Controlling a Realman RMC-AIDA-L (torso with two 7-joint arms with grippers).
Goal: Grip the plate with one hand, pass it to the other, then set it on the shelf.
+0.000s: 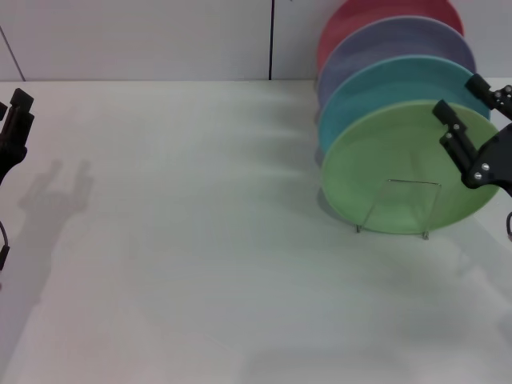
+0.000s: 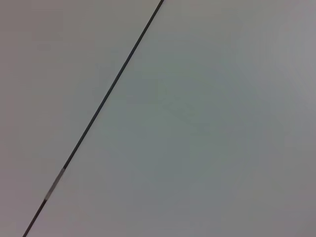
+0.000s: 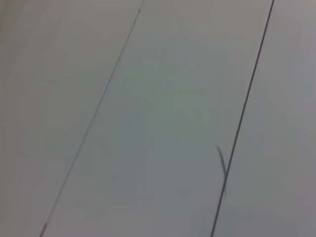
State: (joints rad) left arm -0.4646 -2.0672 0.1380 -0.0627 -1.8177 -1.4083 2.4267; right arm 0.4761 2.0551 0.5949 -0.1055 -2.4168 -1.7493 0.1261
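Note:
The light green plate (image 1: 392,172) stands on edge at the front of the shelf (image 1: 430,210), a thin wire rack at the right of the head view. My right gripper (image 1: 468,104) is open beside the plate's upper right rim, one finger (image 1: 458,142) crossing in front of that rim. Nothing is held between its fingers. My left gripper (image 1: 12,108) hangs at the far left edge of the head view, open and empty, far from the plate. Both wrist views show only pale panels with dark seams.
Behind the green plate stand a turquoise plate (image 1: 376,84), a lavender plate (image 1: 384,44) and a red plate (image 1: 360,16), all in one row. The white table (image 1: 200,240) stretches left and forward of the rack. A pale wall (image 1: 144,40) stands behind.

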